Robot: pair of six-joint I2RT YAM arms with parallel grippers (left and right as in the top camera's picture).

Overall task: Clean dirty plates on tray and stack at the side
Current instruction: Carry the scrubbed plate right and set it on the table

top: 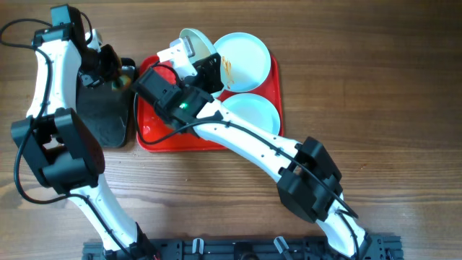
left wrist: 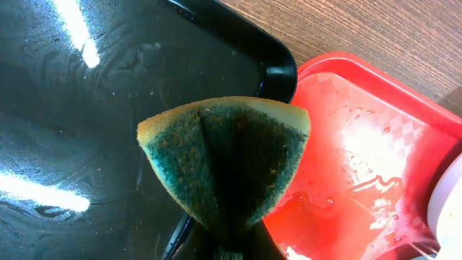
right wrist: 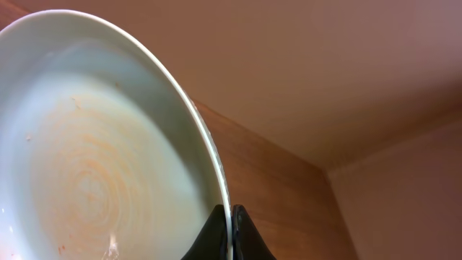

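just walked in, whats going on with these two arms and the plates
The right gripper pinches one plate by its rim and holds it tilted up at the far corner of the red tray. Faint orange smears show in its middle. The left gripper holds a folded green and yellow sponge over the edge of the black tray, next to the red one. Two more lie flat on the red tray: the far plate has a sauce streak, and the near plate looks clean. Nothing is stacked yet.

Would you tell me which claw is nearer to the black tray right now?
Left. The left claw holds a sponge over the edge of the black tray; the right claw grips a tilted plate above the red tray beside it.
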